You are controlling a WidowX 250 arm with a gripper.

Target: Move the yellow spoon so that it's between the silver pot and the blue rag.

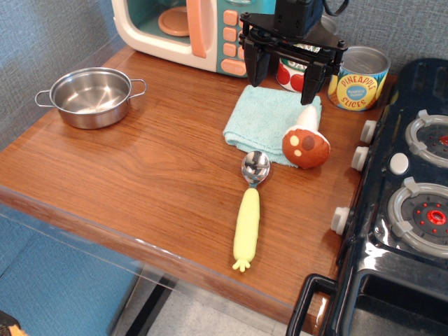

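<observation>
The yellow spoon (249,210) lies on the wooden table toward the front, its silver bowl pointing away at the near edge of the blue rag (269,119). The silver pot (92,96) stands at the far left of the table. My gripper (285,73) hangs open and empty above the far edge of the rag, its two black fingers apart, well behind the spoon and far to the right of the pot.
A toy mushroom (306,142) lies on the rag's right side. A pineapple can (359,78) and another can (294,71) stand behind the gripper. A toy microwave (189,31) is at the back. A toy stove (406,203) borders the table's right.
</observation>
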